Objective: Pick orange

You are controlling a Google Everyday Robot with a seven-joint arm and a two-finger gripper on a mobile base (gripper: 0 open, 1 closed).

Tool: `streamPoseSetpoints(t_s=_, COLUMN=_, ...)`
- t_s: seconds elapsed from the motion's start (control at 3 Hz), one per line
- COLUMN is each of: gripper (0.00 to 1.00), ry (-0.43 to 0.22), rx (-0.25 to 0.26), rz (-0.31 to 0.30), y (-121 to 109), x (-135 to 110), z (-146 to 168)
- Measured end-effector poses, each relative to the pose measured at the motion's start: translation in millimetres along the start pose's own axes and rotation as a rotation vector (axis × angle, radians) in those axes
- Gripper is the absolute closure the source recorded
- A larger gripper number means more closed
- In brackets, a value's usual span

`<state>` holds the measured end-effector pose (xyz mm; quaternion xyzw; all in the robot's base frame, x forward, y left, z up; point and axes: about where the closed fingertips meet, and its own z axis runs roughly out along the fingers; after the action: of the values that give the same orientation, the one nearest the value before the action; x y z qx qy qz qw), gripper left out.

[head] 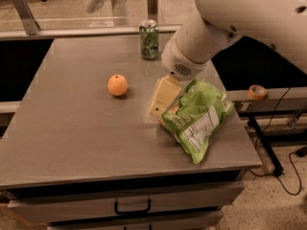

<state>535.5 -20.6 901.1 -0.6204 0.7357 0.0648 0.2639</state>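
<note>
The orange is a small round fruit lying on the grey table, left of centre. My gripper hangs from the white arm to the right of the orange, about a can's height away from it, low over the table and next to the green chip bag. Nothing shows between its cream fingers. The orange is untouched and in full view.
A green soda can stands at the back of the table, behind the gripper. The green chip bag lies at the right side. An orange tape roll sits on a rail off the table's right edge. Drawers with a handle front the table.
</note>
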Motion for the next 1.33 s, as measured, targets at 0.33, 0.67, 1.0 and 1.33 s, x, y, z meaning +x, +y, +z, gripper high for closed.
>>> streamPoseSetpoints(t_s=0.33, gripper=0.0, ry=-0.042, rx=0.006, rz=-0.019, y=-19.9, x=-18.4, z=25.6)
streamPoseSetpoints(t_s=0.67, gripper=0.0, ry=-0.077, rx=-0.028, rz=-0.036, y=-32.8, x=-39.0, z=55.3)
streamPoseSetpoints(t_s=1.0, gripper=0.0, ry=-0.101, rx=-0.084, rz=-0.061, y=-37.1, x=-60.2, z=83.7)
streamPoseSetpoints(t_s=1.33, gripper=0.0, ry=-0.118, rx=-0.127, rz=-0.078, y=-36.6, x=-75.9, z=107.6)
